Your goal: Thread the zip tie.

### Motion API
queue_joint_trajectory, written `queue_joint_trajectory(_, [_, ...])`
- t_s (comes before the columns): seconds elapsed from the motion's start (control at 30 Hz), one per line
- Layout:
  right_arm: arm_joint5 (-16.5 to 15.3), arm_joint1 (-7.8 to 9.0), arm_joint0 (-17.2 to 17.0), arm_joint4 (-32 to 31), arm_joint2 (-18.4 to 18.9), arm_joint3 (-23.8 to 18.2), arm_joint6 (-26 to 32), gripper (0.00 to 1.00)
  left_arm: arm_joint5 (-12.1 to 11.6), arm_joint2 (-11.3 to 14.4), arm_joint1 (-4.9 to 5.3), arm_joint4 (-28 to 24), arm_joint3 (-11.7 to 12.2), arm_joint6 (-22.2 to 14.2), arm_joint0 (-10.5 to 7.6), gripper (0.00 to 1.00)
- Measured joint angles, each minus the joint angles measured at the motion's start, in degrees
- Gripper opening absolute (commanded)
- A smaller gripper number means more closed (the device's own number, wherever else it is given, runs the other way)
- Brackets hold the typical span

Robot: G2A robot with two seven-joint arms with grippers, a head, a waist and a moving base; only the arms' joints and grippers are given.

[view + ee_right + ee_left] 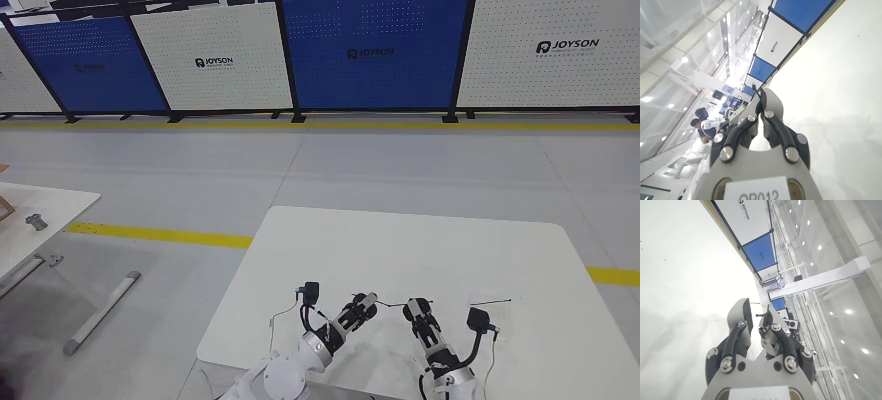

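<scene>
The right tool (761, 97) clamped a thin black plastic zip tie (754, 86), its blocky head protruding over the smooth white bench (420, 240). The left tool (760, 316) gaped open just beside it.

Bright ceiling lights (684, 59), glaring tabletop (687, 256)

Up close you get just one short end of the zip tie (754, 85) — the rest of its strap runs between the pressed-together pads of the right gripper (761, 94) toward the left one. From above it's too thin to tell whether it touches the left gripper (370, 302).
</scene>
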Motion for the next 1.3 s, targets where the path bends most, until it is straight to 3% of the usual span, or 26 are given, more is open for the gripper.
queue_joint_trajectory(0.27, [-0.2,-0.23,0.0,-0.1,0.1,0.4,0.0,0.0,0.7,0.8,-0.03,2.6,-0.6,0.5,0.25,0.24])
queue_joint_trajectory(0.7, [-0.8,-0.51,-0.1,-0.6,0.3,0.4,0.2,0.0,2.5,3.2,-0.64,4.5,0.3,1.7,-1.36,0.18])
queue_joint_trajectory(0.73, [-0.9,-0.54,-0.1,-0.7,0.4,0.4,0.3,0.0,2.6,3.2,-0.66,4.5,0.3,1.8,-1.44,0.16])
queue_joint_trajectory(0.77, [-0.9,-0.55,-0.1,-0.8,0.4,0.4,0.3,0.0,2.6,3.2,-0.68,4.4,0.4,1.8,-1.49,0.05])
queue_joint_trajectory(0.8, [-1.0,-0.57,-0.1,-0.8,0.4,0.5,0.3,0.0,2.7,3.2,-0.7,4.4,0.4,1.9,-1.55,0.0])
queue_joint_trajectory(1.3, [-0.8,-0.91,0.1,-1.3,0.5,0.7,0.7,0.0,1.9,3.1,-0.79,4.1,0.9,1.3,-1.8,0.0])
